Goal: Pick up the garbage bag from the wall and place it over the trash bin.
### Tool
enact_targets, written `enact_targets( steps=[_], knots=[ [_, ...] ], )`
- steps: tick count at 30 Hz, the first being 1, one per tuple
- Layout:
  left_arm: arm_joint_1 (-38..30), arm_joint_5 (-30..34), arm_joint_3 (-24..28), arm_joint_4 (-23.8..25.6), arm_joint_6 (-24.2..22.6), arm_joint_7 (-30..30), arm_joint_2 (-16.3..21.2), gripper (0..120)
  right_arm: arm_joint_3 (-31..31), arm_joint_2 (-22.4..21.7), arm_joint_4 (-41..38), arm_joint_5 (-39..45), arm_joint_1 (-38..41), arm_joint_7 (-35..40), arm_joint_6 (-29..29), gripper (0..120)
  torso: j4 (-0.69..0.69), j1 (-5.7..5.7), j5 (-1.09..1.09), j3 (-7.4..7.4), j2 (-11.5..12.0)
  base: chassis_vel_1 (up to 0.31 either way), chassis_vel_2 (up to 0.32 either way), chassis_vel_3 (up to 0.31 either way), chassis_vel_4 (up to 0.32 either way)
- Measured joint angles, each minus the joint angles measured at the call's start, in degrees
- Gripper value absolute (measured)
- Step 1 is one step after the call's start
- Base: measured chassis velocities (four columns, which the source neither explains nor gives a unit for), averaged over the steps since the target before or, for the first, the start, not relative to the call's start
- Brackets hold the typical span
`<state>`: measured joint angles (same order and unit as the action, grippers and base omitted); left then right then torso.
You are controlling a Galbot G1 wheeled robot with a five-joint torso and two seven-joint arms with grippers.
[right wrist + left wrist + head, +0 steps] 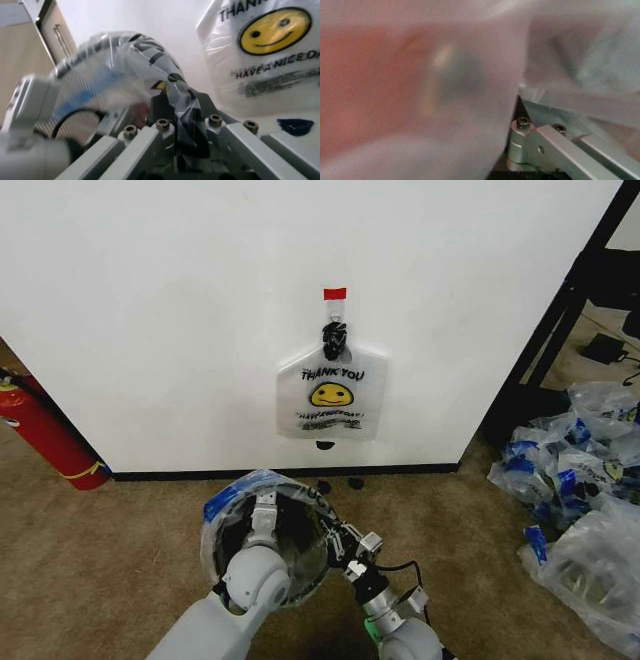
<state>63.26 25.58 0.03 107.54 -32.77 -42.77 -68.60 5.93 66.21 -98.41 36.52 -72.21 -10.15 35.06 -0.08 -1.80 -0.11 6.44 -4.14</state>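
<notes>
Thin see-through plastic, the garbage bag [232,498], lies draped over the mouth of the trash bin [300,565] directly below me, with its blue patches along the left rim. My left gripper [264,510] reaches down inside that mouth. Film covers its wrist camera, so I cannot tell whether it grips anything. My right gripper [335,538] sits at the right rim, clamped on a fold of the bag. I judge the right arm is the nearer one for seating that edge, pulling outward and down over the rim.

I count one bin and one bag on it. A second smiley bag [332,392] hangs from the single hook [334,335] on the wall [150,300]. There is one fire extinguisher [45,435] to the left, and a heap of clear bags [570,470] too tangled to count
</notes>
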Motion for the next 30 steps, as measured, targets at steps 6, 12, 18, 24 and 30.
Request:
enact_targets(
  steps=[6,12,18,24,30],
  knots=[
    [1.59,-0.16,0.81,0.54,0.01,0.96,-0.26,0,-0.01,0.51,-0.53,1.02,0.09,0.43,0.27,1,0.00,0.00,-0.02,0.00,0.00,0.000,0.000,0.000,0.000],
    [0.79,0.08,2.19,1.80,-0.55,2.57,-0.61,0,0.45,1.27,0.33,-0.09,-0.39,-1.94,1.40,1,-0.01,0.00,0.01,0.00,0.00,0.000,0.000,0.000,0.000],
    [-1.45,0.65,2.66,1.44,-1.13,2.45,-0.58,0,0.36,1.50,1.31,-1.97,-0.71,-3.78,2.05,1,-0.02,0.00,0.00,0.00,0.00,0.000,0.000,0.000,0.000],
    [-1.13,1.21,1.27,1.07,-1.07,1.73,0.59,0,-0.77,1.21,1.02,-1.80,-0.71,-2.59,2.09,1,-0.01,0.00,0.00,0.00,0.00,0.000,0.000,0.000,0.000],
    [1.82,-0.20,2.42,1.75,-0.87,2.46,0.57,0,-0.28,1.23,-0.29,0.60,-0.28,-0.85,1.36,1,-0.01,0.00,-0.01,0.00,0.00,0.000,0.000,0.000,0.000]
  ],
)
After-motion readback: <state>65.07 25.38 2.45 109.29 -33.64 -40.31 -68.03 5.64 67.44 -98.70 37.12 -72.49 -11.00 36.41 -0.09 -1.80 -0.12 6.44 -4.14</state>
